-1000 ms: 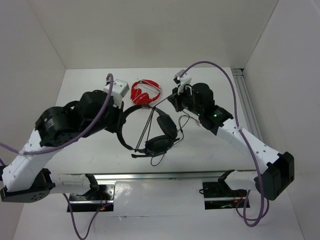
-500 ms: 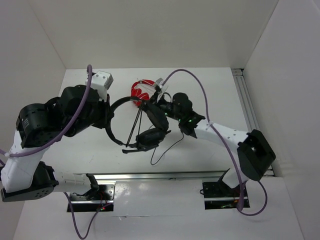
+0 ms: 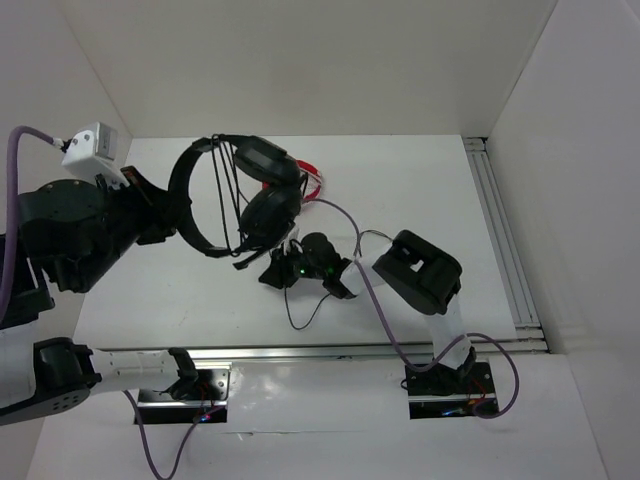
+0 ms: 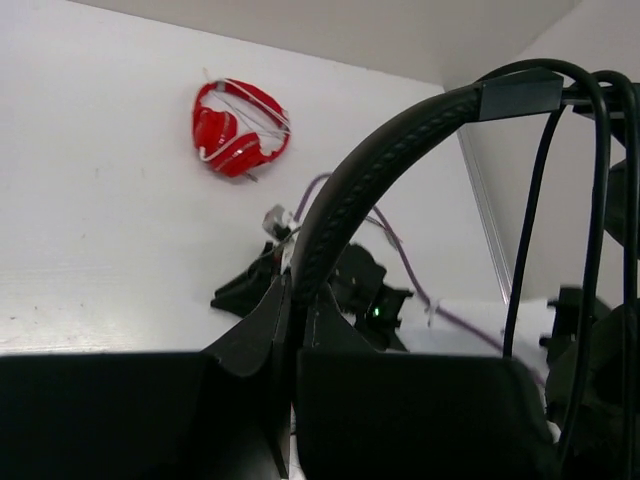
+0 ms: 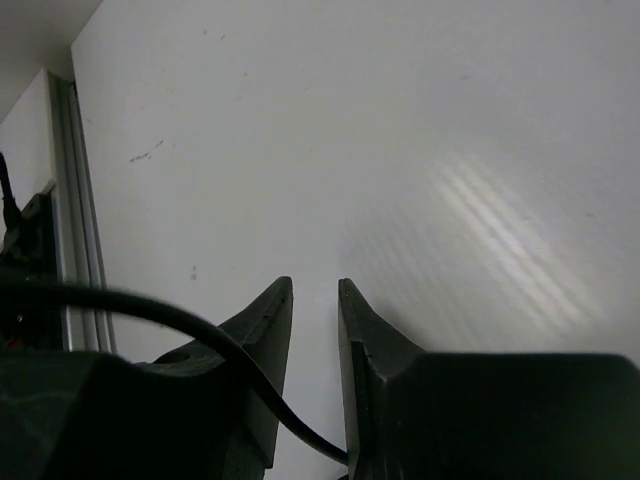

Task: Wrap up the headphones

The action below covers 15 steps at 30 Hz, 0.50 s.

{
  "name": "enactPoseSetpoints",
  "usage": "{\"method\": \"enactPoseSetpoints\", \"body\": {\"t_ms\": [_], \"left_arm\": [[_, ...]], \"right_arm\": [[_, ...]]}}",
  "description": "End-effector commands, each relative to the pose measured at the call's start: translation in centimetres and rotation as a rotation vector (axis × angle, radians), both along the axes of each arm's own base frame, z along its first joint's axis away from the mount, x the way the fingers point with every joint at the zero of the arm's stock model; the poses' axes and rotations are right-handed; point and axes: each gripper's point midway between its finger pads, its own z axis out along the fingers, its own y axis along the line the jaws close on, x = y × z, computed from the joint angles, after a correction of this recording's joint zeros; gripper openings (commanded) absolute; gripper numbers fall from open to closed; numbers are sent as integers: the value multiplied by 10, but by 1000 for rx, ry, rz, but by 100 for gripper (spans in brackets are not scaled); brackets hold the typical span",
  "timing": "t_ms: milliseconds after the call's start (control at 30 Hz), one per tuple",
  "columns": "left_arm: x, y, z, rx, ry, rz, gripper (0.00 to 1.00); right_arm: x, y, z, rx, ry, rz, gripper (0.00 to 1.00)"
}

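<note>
**Item: headphones** (image 3: 262, 215). Black over-ear set, lifted clear of the table (image 3: 430, 180) on your left side, at the far left of the work area.
- Orientation: from overhead, the headband (image 4: 370, 170) bows toward your left arm and its open side faces right. The earcups (image 3: 262, 160) sit one beyond the other, so the cup-to-cup axis runs far to near.
- Build: the band is a thin arc with a padded, stitched cover that ends in a hard square slider block. The cups are thick, rounded and matte.
- Cable (image 5: 200, 325): thin, round and black. Several strands are stretched across the open side of the arc from one end of the band to the other. The rest drops to the table and lies in a loose loop near your right arm.

**Tool: left gripper** (image 4: 297, 290). It is closed tight on the headband, which rises out of the pinch between the two dark wedge-shaped fingers.

**Tool: right gripper** (image 5: 315, 290). It sits low over the table, just right of and below the hanging earcups, with the arm folded close behind it. A narrow slot shows between its fingers and nothing is clamped at the tips. The cable crosses the face of one finger and goes out of view at the root of the slot. You cannot tell from here whether it touches the other finger.

**Also present: red headphones** (image 4: 238, 125). Glossy and folded, they lie on the table at the far side, partly hidden from overhead by the black set.
</note>
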Motion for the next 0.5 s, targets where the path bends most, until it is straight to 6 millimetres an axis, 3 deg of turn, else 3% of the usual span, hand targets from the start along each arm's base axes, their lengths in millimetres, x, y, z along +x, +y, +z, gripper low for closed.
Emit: {"method": "enactPoseSetpoints", "body": {"t_ms": [0, 100, 133, 200, 233, 267, 300, 333, 367, 400, 433, 467], "left_arm": [[26, 9, 18, -94, -46, 185, 0], [45, 38, 16, -34, -39, 365, 0], [51, 43, 16, -18, -34, 393, 0], [67, 47, 15, 37, -28, 406, 0], [83, 57, 10, 55, -5, 459, 0], [92, 47, 5, 43, 24, 397, 0], [103, 48, 6, 45, 20, 388, 0], [115, 65, -1, 39, 45, 443, 0], [129, 61, -12, 29, 92, 413, 0], [139, 67, -17, 32, 107, 423, 0], [151, 84, -27, 29, 134, 473, 0], [160, 87, -37, 25, 161, 473, 0]], "right_arm": [[-15, 23, 25, 113, -61, 37, 33], [-26, 13, 4, 85, -35, 23, 33], [-35, 1, -15, 43, -2, 22, 33], [-44, -10, -13, 28, -16, 15, 34], [-52, -25, -26, -12, 6, -4, 34], [-54, -28, -17, -11, -27, -24, 34], [-64, -33, -22, -46, -28, -21, 34], [-69, -38, -24, -66, -26, -33, 33], [-77, -45, -20, -75, -32, -44, 25], [-89, -49, -25, -120, -43, -50, 5], [-95, -52, -22, -137, -55, -67, 1], [-103, -56, -6, -124, -83, -86, 0]]}}
